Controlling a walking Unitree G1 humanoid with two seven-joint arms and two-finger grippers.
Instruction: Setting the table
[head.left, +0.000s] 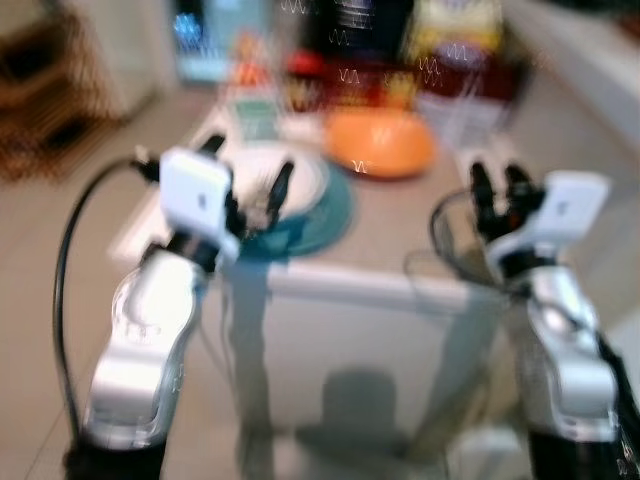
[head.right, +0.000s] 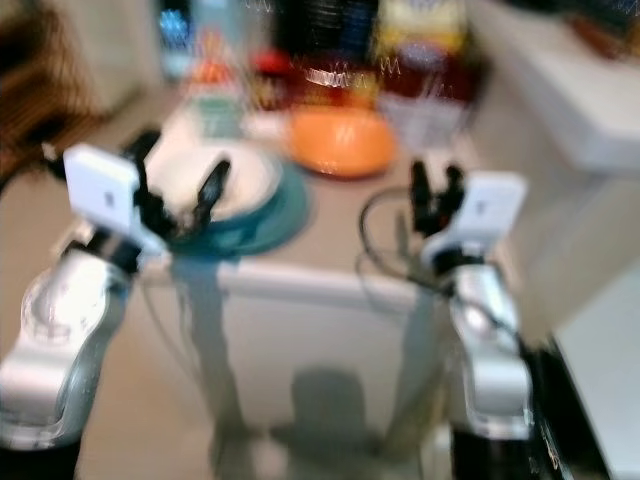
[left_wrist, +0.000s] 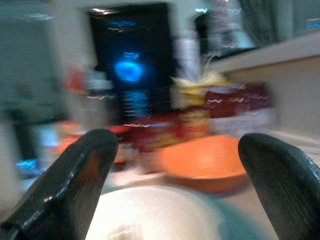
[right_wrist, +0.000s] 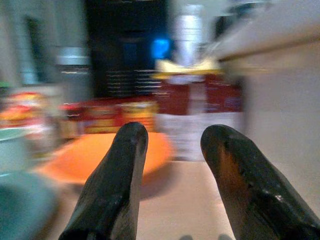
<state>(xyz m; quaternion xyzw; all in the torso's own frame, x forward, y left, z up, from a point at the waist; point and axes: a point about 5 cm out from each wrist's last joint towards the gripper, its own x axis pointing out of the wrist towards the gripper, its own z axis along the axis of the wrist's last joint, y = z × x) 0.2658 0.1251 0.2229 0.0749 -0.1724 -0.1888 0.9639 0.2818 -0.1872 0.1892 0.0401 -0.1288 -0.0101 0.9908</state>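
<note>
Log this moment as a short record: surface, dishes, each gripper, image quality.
surface: pale table, robot at its near edge
dishes: white bowl on a teal plate; orange bowl just behind them
clutter: blurred red and yellow packages at the far side
left gripper: fingers spread, raised over the near rim of the white bowl, nothing held
right gripper: fingers slightly apart, above the table's near right edge, nothing held
image quality: all views motion-blurred

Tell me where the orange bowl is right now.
The orange bowl sits on the table, toward its far side, just right of the white bowl on the teal plate, in front of the blurred food packages.
</note>
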